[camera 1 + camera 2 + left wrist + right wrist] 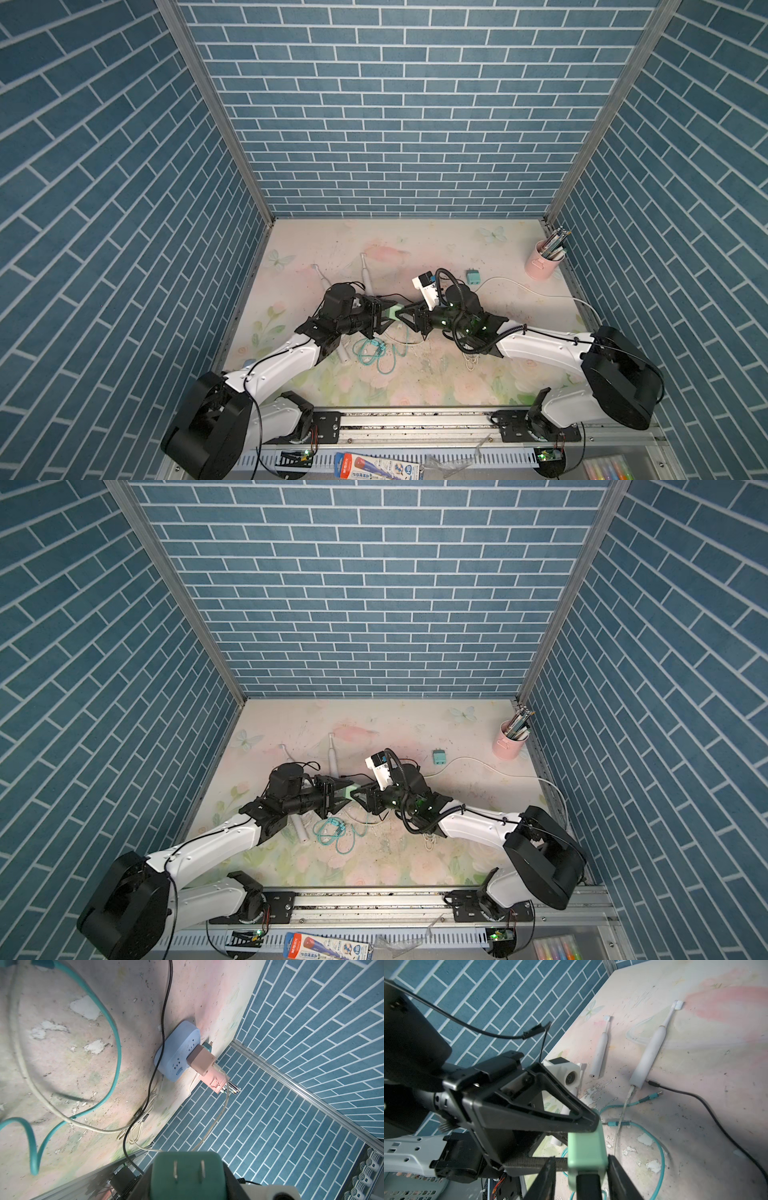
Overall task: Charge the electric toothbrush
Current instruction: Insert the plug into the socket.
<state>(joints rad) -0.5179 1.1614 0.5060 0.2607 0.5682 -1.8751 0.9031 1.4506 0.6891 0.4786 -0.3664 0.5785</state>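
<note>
A mint-green charger plug [392, 311] [586, 1147] hangs above the table's middle. My left gripper [387, 312] [188, 1176] is shut on it, its two prongs [200, 1169] facing the left wrist camera. My right gripper [402, 314] [581, 1169] is open and straddles the plug's free end; one finger touches it and a gap shows at the other. Two white electric toothbrushes lie on the table: a small one [601, 1047] [314, 268] and a larger one [648, 1051] [366, 274] with a pale cable [623, 1109] in its base. A blue power strip [178, 1051] carries a beige adapter [202, 1061].
Teal cable [374, 353] loops under the grippers, and a black cable [695, 1097] lies near the larger brush. A white cord [519, 286] runs to the right wall. A pink pen cup [542, 259] stands in the back right corner, a small teal plug [472, 276] near it.
</note>
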